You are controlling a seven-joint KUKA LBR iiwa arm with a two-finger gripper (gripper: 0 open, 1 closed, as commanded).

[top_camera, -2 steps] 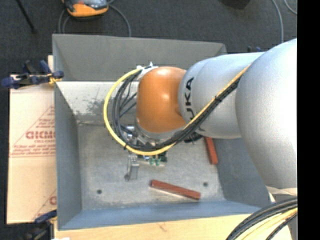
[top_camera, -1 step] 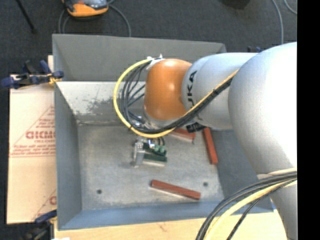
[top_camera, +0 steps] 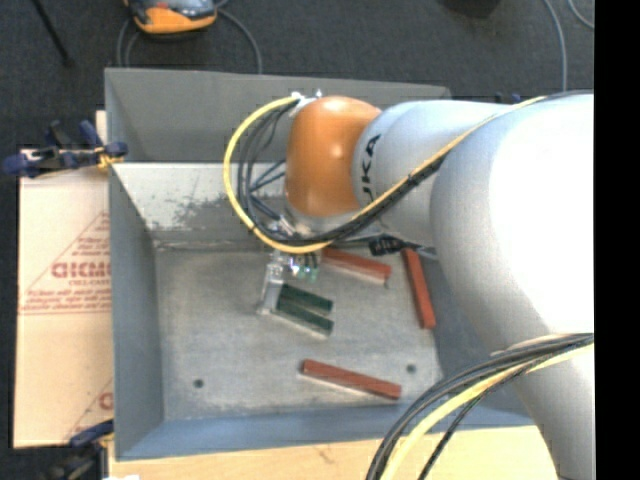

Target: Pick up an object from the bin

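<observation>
Sitting low in bin (top_camera: 190,348) beside green block (top_camera: 305,310); open or closed, cannot tell; not yet lifting anything; grasping, raising remaining.

Dark green block (top_camera: 305,310) flat, mid bin (top_camera: 135,368).

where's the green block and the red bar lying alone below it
green block (top_camera: 306,310): camera view, middle of its top face
red bar (top_camera: 350,379): camera view, middle of its length

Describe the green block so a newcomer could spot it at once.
Start at the grey bin and look near its middle, right beside the gripper. The green block lies there. It is one of two dark green pieces; the bars around them are reddish-brown.
</observation>
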